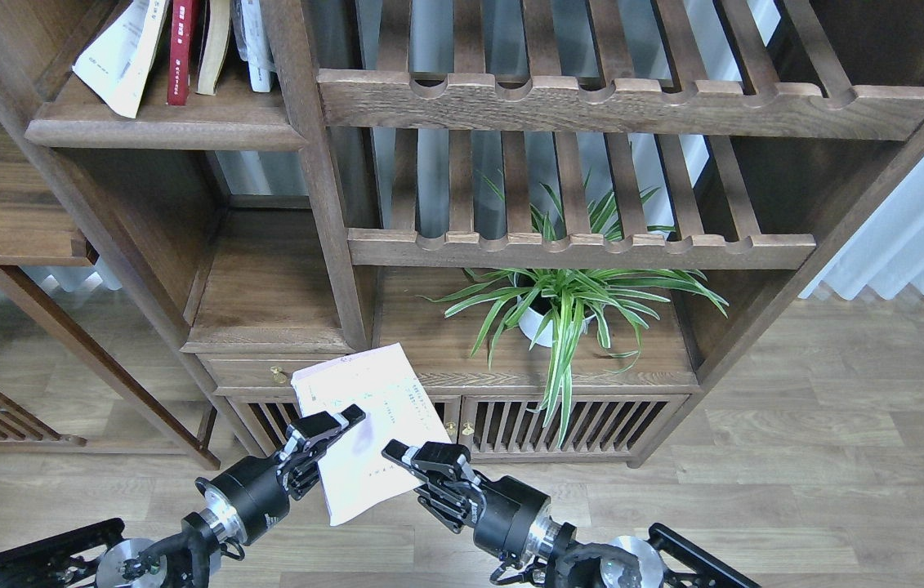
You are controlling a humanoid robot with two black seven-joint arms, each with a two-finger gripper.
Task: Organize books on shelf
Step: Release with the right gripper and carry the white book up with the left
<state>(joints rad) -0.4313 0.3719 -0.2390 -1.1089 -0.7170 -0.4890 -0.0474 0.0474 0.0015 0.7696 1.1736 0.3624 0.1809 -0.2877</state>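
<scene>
Between both tools, pale book (372,433) tilts flat.

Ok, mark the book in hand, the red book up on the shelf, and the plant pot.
pale book (372,441), head view, middle of cover.
red book (181,49), head view, on spine.
plant pot (535,329), head view, white side.
</scene>
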